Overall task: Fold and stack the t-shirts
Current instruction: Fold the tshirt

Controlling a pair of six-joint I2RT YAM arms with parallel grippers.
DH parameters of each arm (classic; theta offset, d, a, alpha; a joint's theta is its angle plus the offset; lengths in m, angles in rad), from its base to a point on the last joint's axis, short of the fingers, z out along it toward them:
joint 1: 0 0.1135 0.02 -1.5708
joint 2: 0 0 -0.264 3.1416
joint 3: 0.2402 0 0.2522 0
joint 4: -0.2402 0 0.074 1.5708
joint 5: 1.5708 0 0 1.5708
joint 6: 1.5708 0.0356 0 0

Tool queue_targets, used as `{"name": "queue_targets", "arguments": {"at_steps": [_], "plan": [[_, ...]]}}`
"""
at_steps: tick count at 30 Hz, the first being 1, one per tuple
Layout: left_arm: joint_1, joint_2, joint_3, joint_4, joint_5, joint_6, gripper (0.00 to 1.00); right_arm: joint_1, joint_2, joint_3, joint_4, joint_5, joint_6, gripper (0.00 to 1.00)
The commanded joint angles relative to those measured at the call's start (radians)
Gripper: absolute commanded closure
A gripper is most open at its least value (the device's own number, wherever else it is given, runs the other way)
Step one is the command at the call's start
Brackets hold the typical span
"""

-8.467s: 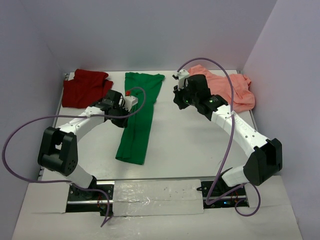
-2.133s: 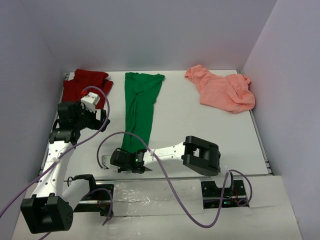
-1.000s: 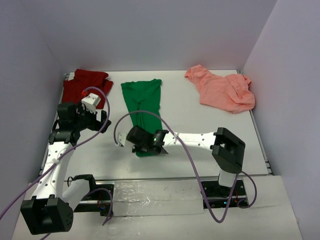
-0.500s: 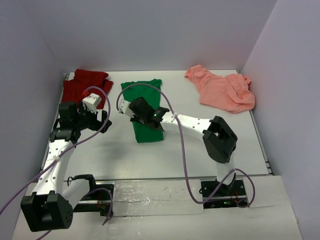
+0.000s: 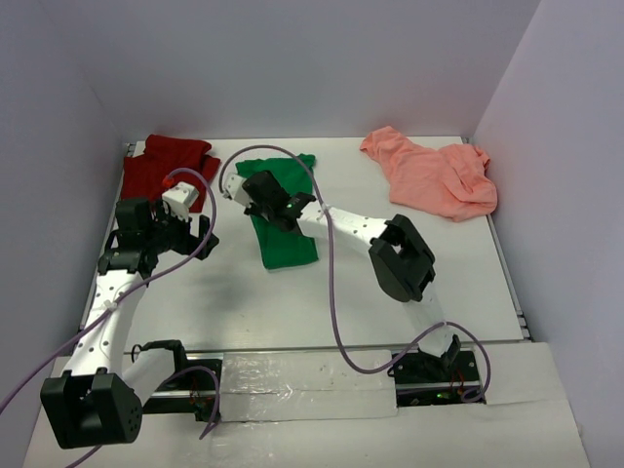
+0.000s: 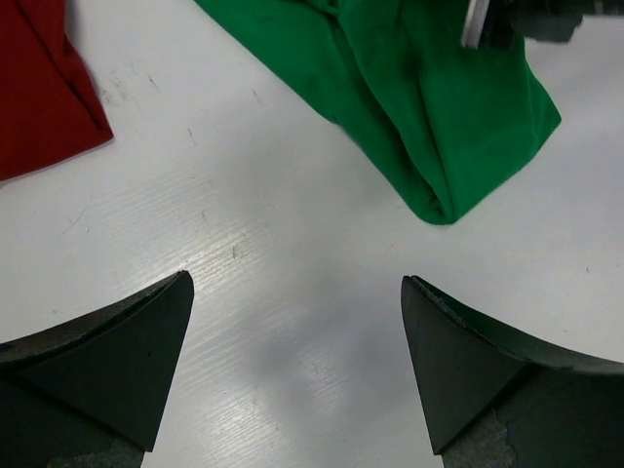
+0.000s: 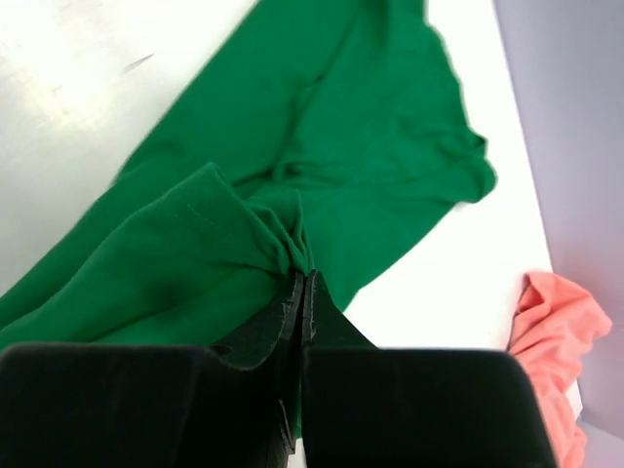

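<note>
The bright green t-shirt (image 5: 283,234) lies doubled over at the table's middle left, its fold toward the near side. My right gripper (image 5: 258,192) hangs over its far half, shut on a bunched edge of the green cloth (image 7: 244,234); the fingertips (image 7: 304,280) pinch it tight. Open and empty, my left gripper (image 5: 200,232) hovers over bare table (image 6: 292,244) left of the green t-shirt (image 6: 439,127). Crumpled at the far left is the dark red t-shirt (image 5: 164,168). The salmon pink t-shirt (image 5: 429,177) sits in a heap at the far right.
Lavender walls (image 5: 58,146) close in the table on the left, back and right. Purple cables (image 5: 331,283) loop from both arms over the table. The right arm's elbow (image 5: 400,258) stands right of the green t-shirt. A red corner (image 6: 39,88) shows in the left wrist view.
My right gripper has carried the green t-shirt's near edge away toward its far end, folding the long strip in half. The left arm has risen, moved aside and opened its gripper.
</note>
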Motion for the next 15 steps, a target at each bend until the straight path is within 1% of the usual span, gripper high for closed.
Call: {"name": "queue_targets", "arguments": {"at_steps": [1,6,15], "plan": [[0.008,0.006,0.011,0.01,0.033,0.01,0.03,-0.031,0.032,0.102,0.049,0.037,-0.015,1.0],[0.008,0.014,0.009,0.01,0.034,0.011,0.04,-0.062,0.095,0.185,0.037,0.037,-0.013,1.0],[0.008,0.021,0.008,0.013,0.036,0.013,0.04,-0.087,0.171,0.248,0.038,0.031,-0.01,1.0]]}}
